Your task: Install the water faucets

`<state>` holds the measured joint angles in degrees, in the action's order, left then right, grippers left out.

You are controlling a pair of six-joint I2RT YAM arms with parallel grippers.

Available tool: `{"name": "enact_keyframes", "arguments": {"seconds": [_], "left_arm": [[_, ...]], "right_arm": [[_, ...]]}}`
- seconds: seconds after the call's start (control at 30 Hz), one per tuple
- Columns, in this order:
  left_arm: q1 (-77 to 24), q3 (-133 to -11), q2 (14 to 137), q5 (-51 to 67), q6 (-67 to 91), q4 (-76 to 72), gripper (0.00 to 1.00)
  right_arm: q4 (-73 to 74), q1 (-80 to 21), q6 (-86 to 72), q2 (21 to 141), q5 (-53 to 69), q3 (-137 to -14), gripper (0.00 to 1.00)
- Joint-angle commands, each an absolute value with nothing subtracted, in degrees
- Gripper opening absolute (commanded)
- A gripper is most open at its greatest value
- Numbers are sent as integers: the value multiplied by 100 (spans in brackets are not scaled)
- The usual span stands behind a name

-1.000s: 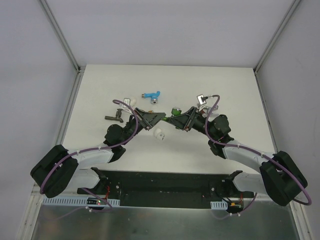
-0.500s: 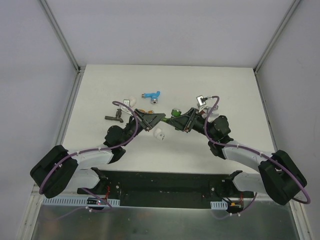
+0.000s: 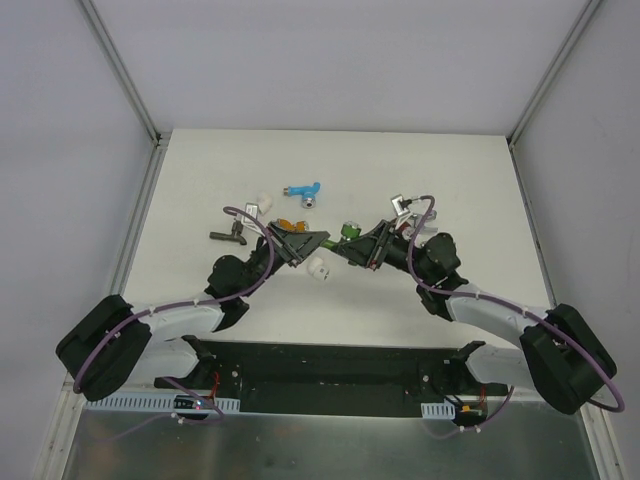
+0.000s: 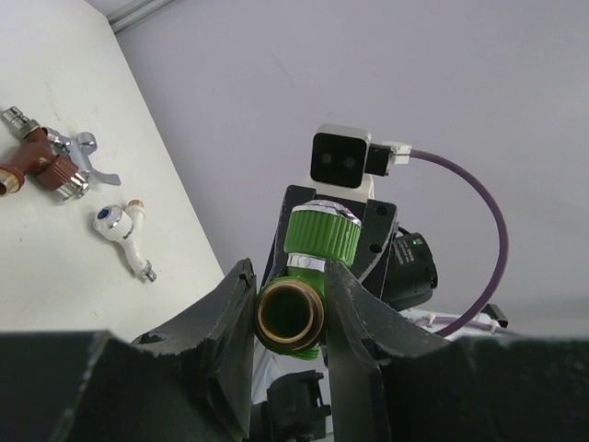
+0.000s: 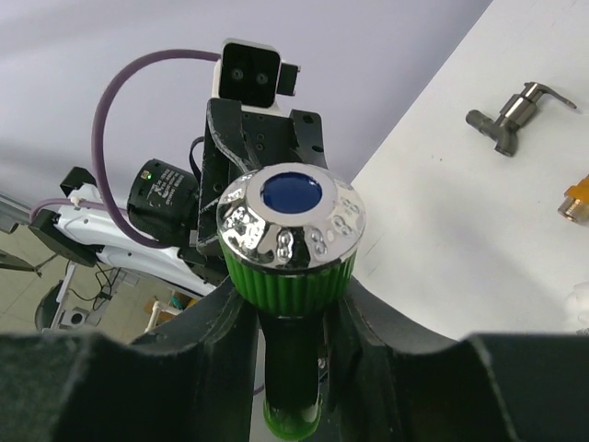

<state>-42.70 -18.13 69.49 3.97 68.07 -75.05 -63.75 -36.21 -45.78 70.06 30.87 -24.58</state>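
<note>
Item: green faucet, held aloft just beyond the white fitting. My left gripper clamps its brass thread, my right gripper its body. Step: likely re-gripping; next, my left gripper lets go.

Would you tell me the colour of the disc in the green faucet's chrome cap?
Blue disc; right wrist view.

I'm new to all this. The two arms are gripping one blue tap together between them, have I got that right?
Not quite: the tap that the left arm and right arm grip together is green, not blue. The left wrist view shows the green tap clamped there, and the right wrist view agrees. The blue tap lies untouched on the table in the top view.
</note>
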Motion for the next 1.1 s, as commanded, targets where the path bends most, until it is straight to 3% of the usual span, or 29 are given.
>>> {"name": "enact_keyframes", "arguments": {"seconds": [0.0, 0.13, 0.23, 0.37, 0.47, 0.7, 0.83, 1.07], "left_arm": [[-4236, -1757, 6383, 53, 6154, -6922, 23], [-4245, -2257, 5416, 62, 5223, -4077, 58], [-4245, -2820, 4827, -489, 4625, -1590, 74], [-4236, -3216, 4483, -1176, 4333, -29, 97], [-4228, -3340, 4377, -1589, 4403, 701, 99], [-4236, -3042, 3535, -2662, 5106, 1344, 99], [-4236, -3101, 3190, -2646, 4904, 1528, 93], [-4245, -4805, 5735, -1803, 4571, 2785, 99]], "right_arm": [[-6190, -3586, -3799, 6355, 3165, -2452, 0], [-4752, -3498, -2964, 5899, 3076, -2592, 0], [-3194, -3428, -2252, 5573, 2735, -2900, 0], [-2226, -3358, -1540, 5116, 2234, -2962, 0], [-1513, -3357, -1170, 4888, 1838, -3032, 0], [-1652, -3357, -1108, 4588, 1547, -2725, 0], [-1801, -3366, -1125, 4553, 1459, -2593, 0], [-1986, -3357, -1213, 4667, 1424, -2479, 0]]}}
